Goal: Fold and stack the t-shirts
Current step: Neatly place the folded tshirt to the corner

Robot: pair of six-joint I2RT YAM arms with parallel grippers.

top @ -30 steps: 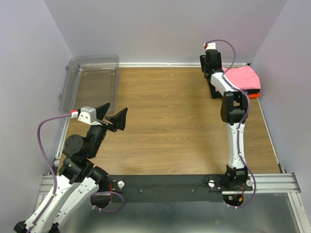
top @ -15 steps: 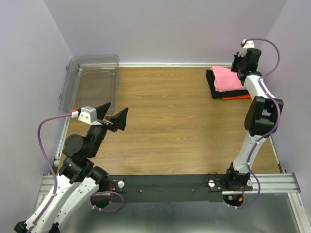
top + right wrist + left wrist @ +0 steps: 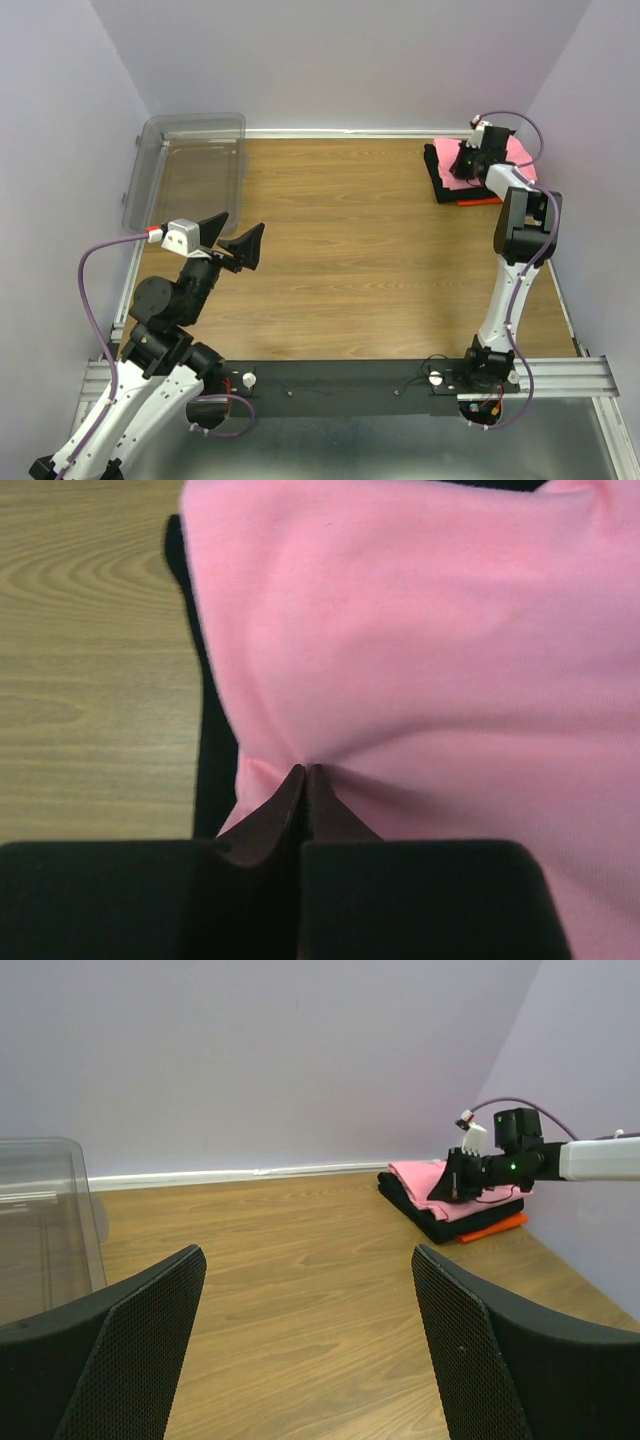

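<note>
Three folded t-shirts lie stacked at the table's far right corner: a salmon-pink one (image 3: 441,151) on top, a black one (image 3: 441,186) under it, and an orange one (image 3: 479,201) showing at the bottom edge. My right gripper (image 3: 463,166) is shut, and its tips (image 3: 303,771) press into the pink shirt (image 3: 420,660) near its left edge, where the cloth puckers. The black shirt (image 3: 205,740) shows beside it. My left gripper (image 3: 232,240) hangs open and empty over the table's near left. From there (image 3: 308,1260) the stack (image 3: 420,1175) appears far off.
A clear plastic bin (image 3: 190,165) stands at the far left corner, its wall (image 3: 40,1220) close on the left in the left wrist view. Purple walls close in on the left, back and right. Bare wooden tabletop (image 3: 350,230) lies between the arms.
My right arm swung from over the stack out to the back right wall, then came down onto the pink shirt. Its gripper closed meanwhile. The left arm stayed still.
</note>
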